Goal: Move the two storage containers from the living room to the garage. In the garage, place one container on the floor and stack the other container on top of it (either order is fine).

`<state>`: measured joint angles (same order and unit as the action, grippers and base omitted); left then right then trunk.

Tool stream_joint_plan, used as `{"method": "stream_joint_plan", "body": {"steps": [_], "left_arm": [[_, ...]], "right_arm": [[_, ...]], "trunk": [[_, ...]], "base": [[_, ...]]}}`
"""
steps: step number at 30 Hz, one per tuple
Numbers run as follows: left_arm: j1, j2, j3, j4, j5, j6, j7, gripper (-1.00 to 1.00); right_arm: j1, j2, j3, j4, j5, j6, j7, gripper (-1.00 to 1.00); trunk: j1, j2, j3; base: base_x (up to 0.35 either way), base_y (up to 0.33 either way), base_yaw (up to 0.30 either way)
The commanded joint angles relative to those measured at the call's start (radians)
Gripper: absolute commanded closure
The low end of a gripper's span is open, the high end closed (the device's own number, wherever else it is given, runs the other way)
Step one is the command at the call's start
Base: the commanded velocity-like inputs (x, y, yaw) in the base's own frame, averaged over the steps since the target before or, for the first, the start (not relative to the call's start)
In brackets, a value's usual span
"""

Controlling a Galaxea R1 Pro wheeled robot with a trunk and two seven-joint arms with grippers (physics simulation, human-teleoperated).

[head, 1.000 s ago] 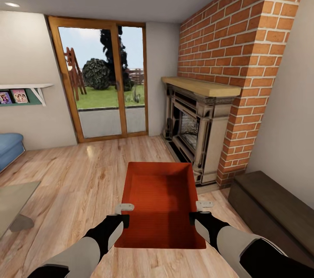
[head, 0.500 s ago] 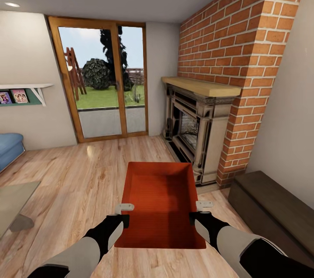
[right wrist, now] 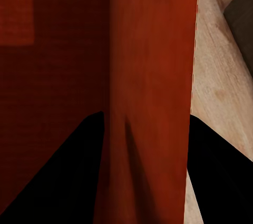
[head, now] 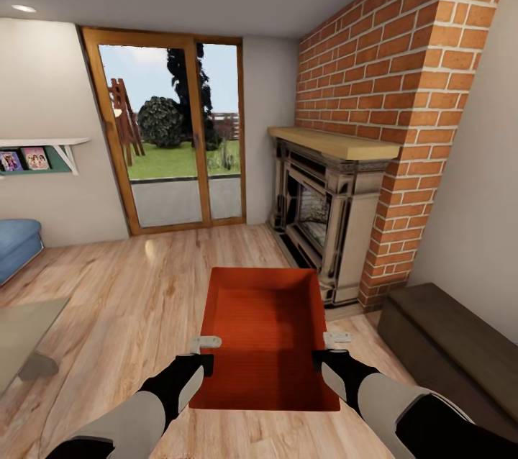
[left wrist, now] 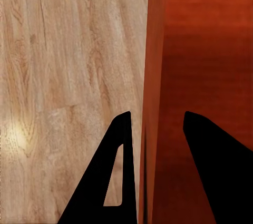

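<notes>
You hold storage container (head: 262, 333) between both arms, above wood floor (head: 129, 301) of living room, fireplace (head: 324, 218) ahead right. Left end effector (head: 203, 352) clamps its left wall; right end effector (head: 325, 350) clamps right wall.

Right gripper (right wrist: 145, 150) jaws straddle container (right wrist: 150, 50) wall.

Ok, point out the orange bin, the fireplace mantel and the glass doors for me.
storage container (head: 262, 322), head view, inner floor.
fireplace mantel (head: 334, 144), head view, wooden top shelf.
glass doors (head: 147, 135), head view, left pane.
</notes>
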<state>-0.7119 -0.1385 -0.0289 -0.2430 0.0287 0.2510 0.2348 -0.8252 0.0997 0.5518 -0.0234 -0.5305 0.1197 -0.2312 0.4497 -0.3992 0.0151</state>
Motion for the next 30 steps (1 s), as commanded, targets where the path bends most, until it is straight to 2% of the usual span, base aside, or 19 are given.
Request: {"method": "stream_joint_plan", "body": {"steps": [1, 30], "left_arm": [[0.0, -0.004, 0.005, 0.002, -0.003, 0.007, 0.005, 1.0], [0.0, -0.003, 0.006, 0.002, -0.003, 0.007, 0.005, 1.0]], "right_arm": [[0.0, 0.009, 0.079, -0.003, 0.012, -0.053, -0.046, 1.0], [0.0, 0.009, 0.079, -0.003, 0.012, -0.054, -0.045, 1.0]], "trunk": [[0.0, -0.001, 0.0], [0.0, -0.001, 0.0]], "base": [[0.0, 0.0, 0.213], [0.0, 0.0, 0.294]]}}
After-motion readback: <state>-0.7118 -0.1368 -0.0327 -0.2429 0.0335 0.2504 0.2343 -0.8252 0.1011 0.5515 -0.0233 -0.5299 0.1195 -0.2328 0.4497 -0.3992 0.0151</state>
